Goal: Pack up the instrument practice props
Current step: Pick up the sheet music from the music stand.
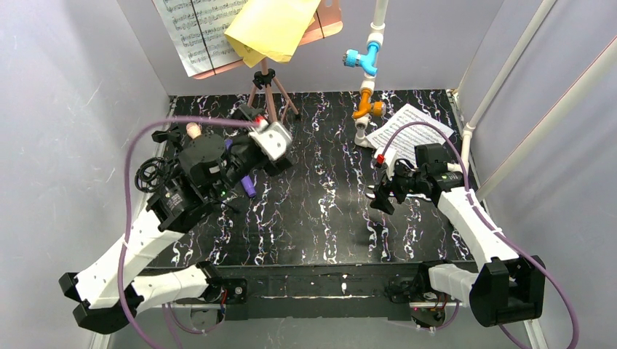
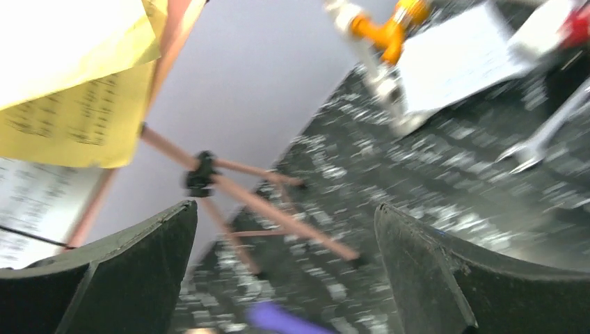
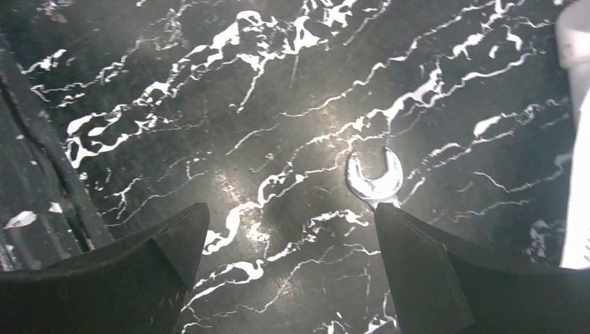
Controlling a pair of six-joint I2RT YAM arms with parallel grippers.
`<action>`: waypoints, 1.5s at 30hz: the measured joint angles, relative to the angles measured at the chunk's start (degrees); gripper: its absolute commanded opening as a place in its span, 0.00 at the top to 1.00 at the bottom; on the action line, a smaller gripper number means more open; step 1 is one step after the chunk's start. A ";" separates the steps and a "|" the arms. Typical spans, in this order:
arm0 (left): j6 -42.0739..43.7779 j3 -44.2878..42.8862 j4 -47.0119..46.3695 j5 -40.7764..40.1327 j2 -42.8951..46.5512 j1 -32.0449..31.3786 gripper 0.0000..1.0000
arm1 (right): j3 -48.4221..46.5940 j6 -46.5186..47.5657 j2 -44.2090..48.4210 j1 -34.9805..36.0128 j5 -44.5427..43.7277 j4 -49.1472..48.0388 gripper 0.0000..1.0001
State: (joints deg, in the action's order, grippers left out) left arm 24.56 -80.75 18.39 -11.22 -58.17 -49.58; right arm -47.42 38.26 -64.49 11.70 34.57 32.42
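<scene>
The salmon-pink music rest (image 1: pixel 329 20) stands at the back on tripod legs (image 1: pixel 267 94), carrying a white music sheet (image 1: pixel 190 36) and a yellow one (image 1: pixel 273 27). Another white sheet (image 1: pixel 407 129) lies on the table at the back right. A purple microphone (image 1: pixel 249 187) and a peach one (image 1: pixel 193 129) lie by my left arm. My left gripper (image 1: pixel 284 166) hovers open and empty in front of the tripod legs (image 2: pixel 278 216), above the purple microphone (image 2: pixel 278 320). My right gripper (image 1: pixel 382 196) is open and empty over bare tabletop.
A silver wrench (image 3: pixel 376 181) lies just beyond my right gripper's right finger. The white pipe with blue and orange valves (image 1: pixel 367 65) stands at the back, right of the music stand. A black coiled piece (image 1: pixel 149 174) sits at the table's left edge. Grey walls enclose the table.
</scene>
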 measured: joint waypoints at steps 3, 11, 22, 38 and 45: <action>17.94 7.26 -4.72 -0.98 2.97 1.57 0.02 | 0.85 0.37 0.37 -0.35 2.97 -0.37 0.01; 38.16 8.33 -21.16 0.81 -1.40 14.71 0.04 | 1.16 1.49 0.26 -0.46 7.30 -0.63 0.02; 49.35 2.03 -35.39 3.67 -11.96 18.99 0.19 | 1.25 2.25 0.26 -0.46 8.98 -0.61 0.02; 53.48 -6.36 -39.43 7.52 -21.66 22.47 0.04 | 1.46 2.49 0.24 -0.46 9.33 -0.39 0.02; 51.56 -7.30 -40.30 8.94 -22.23 22.49 0.85 | 1.46 2.51 0.24 -0.46 9.33 -0.42 0.02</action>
State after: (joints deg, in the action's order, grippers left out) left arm 76.12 -88.05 -21.91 -2.28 -80.40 -27.09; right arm -45.95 40.77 -64.25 11.25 43.90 32.01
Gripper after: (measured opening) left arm 0.377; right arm 0.983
